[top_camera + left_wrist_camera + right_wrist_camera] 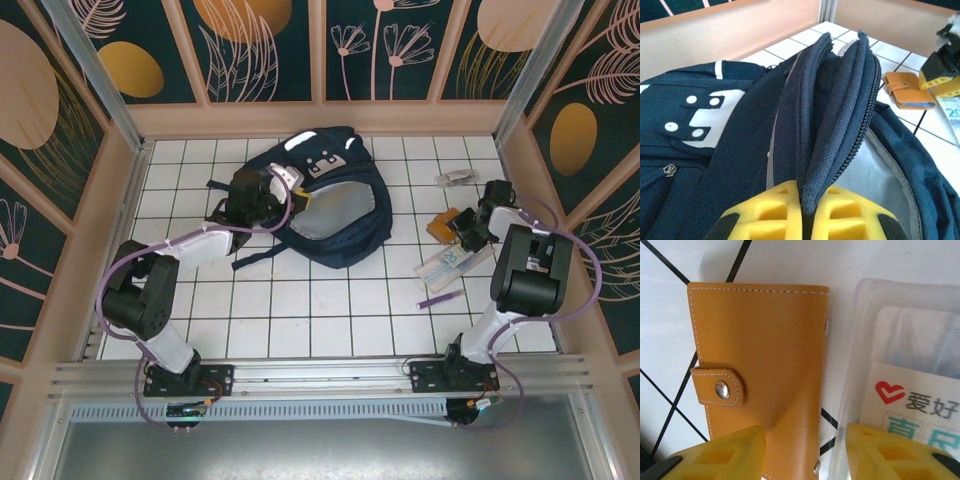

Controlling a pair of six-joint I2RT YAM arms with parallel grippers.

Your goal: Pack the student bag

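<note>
The student bag [335, 215] is a navy-blue backpack lying at the back middle of the tiled table, its main mouth open on grey lining [882, 170]. My left gripper [285, 195] is shut on the bag's zipper-edged flap [840, 100] and holds it up; the yellow pads [765, 212] pinch the fabric. My right gripper [463, 230] hovers low at the right over a tan leather wallet [765, 355]. Its jaws stand open: one finger [722, 455] is above the wallet, the other [890, 452] lies over a clear plastic pack [910, 365]. The wallet's right edge lies between the jaws.
The plastic pack [447, 264] lies in front of the wallet [441, 224]. A purple pen [438, 298] lies nearer the arms. A small white and grey item [457, 177] sits at the back right. Wooden walls [320, 118] fence the table.
</note>
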